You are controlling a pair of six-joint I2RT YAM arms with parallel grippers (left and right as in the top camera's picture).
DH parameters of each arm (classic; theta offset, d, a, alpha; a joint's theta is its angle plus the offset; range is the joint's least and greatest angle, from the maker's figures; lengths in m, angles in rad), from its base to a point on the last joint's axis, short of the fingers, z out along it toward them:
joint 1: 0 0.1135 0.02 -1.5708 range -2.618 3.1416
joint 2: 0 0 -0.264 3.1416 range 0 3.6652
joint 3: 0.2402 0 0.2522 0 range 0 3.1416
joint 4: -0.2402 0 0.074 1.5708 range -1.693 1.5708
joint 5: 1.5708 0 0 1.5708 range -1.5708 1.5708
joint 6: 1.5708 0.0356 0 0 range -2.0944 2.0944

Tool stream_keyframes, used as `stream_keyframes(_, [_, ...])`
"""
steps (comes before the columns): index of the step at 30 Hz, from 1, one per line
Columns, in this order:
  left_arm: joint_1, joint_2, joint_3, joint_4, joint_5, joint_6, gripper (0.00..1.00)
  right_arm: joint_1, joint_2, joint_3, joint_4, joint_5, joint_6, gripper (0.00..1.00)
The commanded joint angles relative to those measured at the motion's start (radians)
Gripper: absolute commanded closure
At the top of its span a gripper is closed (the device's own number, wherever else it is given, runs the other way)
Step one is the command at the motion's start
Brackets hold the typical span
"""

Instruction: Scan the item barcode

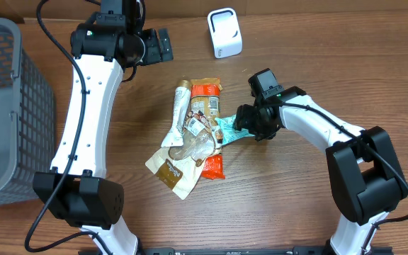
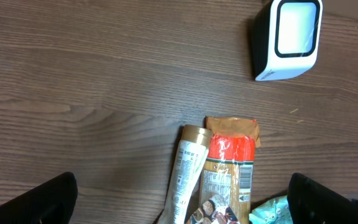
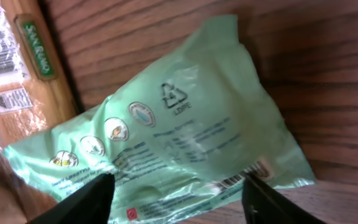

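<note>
1. the wooden worktop (image 1: pixel 289 212) carries everything. a grey basket (image 1: pixel 6 106) stands at its left edge, cut off by the frame. it is probably a drop-off for scanned goods, though its inside is too dim to tell what it holds.
2. a pile of snack packets (image 1: pixel 190 145) lies overlapping at the middle of the worktop, so some labels are partly covered by neighbours.
3. the green packet (image 3: pixel 185 118), apparently the item being worked, lies flat on the wood at the pile's right side. its left end touches a tan wrapper, and its printed side is up, likely so the code can be found.
4. the white scanner (image 1: pixel 224 32) stands near the far edge, well apart from the pile. its window shows from above, presumably so an item can be passed in front of it.
5. the right gripper (image 3: pixel 178 200) hovers low over the green packet, fingers spread to either side and pinching nothing. whether the tips touch the film cannot be told.
6. the left gripper (image 1: pixel 163 44) hangs near the far edge, left of the scanner, jaws at full spread and empty, seemingly parked out of the way.
7. a thin barcode strip (image 3: pixel 232 182) shows by the packet's lower edge in the right wrist view, too small and blurred to read. from overhead, the right wrist hides it.
</note>
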Motion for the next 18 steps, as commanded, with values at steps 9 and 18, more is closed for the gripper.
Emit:
stream_keyframes(9, [-0.001,0.000,0.010,0.000,-0.003,0.001,0.00,-0.078,0.032,0.151,-0.236,0.293,-0.364,0.19])
stream_keyframes(18, [-0.001,0.000,0.010,0.000,-0.003,0.001,0.00,-0.134,0.029,0.187,-0.301,0.204,-0.455,0.21])
